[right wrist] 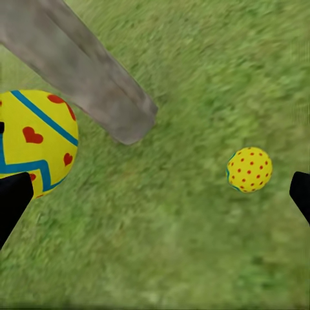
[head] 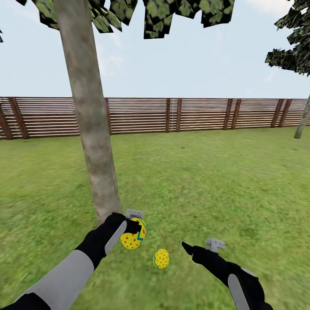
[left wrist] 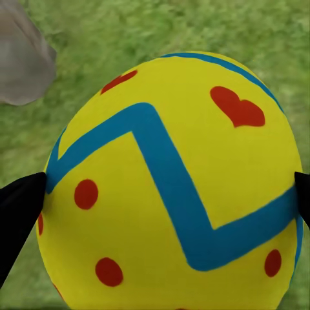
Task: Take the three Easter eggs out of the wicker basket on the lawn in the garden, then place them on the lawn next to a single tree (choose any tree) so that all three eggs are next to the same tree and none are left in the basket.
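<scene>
Looking from the head view, the left gripper (head: 134, 228) was clamped on a yellow Easter egg with red dots and a blue-green zigzag stripe (head: 133, 236), held just above the mottled green lawn (head: 206, 181) right beside the base of the thick, pale grey-brown mottled tree trunk (head: 92, 129). The held egg's long axis ran roughly upright, tilted slightly. A second, smaller-looking yellow egg with red dots (head: 161, 258) lay on the grass between the two arms, near the trunk, long axis about upright in the picture. The right gripper (head: 199, 247) hovered beside it, fingers apart, holding nothing. A brown slatted wooden fence (head: 193, 114) closed the garden behind; blocky green leaves (head: 172, 13) hung overhead.

Left wrist view: the striped egg (left wrist: 174, 187) sat smooth and glossy between the black fingertips (left wrist: 19, 206), which touched its two sides; red dots and two heart-shaped marks showed, with blurred grass (left wrist: 129, 32) behind.

Right wrist view: the black fingertips (right wrist: 13, 200) stood wide apart over rough grass (right wrist: 181, 245). The dotted egg (right wrist: 249, 169) lay on the lawn, well apart from the striped egg (right wrist: 35, 142); the trunk base (right wrist: 90, 71) met the ground between them.
</scene>
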You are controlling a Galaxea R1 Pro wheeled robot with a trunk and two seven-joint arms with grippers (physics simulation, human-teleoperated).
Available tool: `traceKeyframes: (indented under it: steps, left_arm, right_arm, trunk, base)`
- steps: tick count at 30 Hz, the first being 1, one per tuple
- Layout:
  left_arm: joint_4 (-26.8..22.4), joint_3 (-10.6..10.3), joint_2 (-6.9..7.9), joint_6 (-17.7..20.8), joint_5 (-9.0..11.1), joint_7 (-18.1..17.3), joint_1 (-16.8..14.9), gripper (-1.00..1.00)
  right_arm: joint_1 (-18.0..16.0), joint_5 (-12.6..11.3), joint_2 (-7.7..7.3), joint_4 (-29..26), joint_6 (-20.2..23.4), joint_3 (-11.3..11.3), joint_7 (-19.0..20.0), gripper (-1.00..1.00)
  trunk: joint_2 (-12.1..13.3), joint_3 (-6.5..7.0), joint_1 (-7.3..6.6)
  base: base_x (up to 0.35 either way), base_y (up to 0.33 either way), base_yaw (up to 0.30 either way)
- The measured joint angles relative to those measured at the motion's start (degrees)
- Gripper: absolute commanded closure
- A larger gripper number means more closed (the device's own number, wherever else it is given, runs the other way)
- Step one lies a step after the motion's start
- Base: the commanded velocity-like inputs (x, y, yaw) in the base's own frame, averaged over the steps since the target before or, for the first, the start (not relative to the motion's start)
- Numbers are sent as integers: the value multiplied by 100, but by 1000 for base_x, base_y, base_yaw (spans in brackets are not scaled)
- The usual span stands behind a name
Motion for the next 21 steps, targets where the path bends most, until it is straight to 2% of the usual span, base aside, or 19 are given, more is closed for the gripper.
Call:
traceKeyframes:
  steps: [21]
  left_arm:
    - [1,-4,4,-8,-1,0,0,100]
  right_arm:
    - [0,2,0,78,0,-21,0,-100]
  trunk:
    - [-842,-377,461]
  base:
    - [0,0,4]
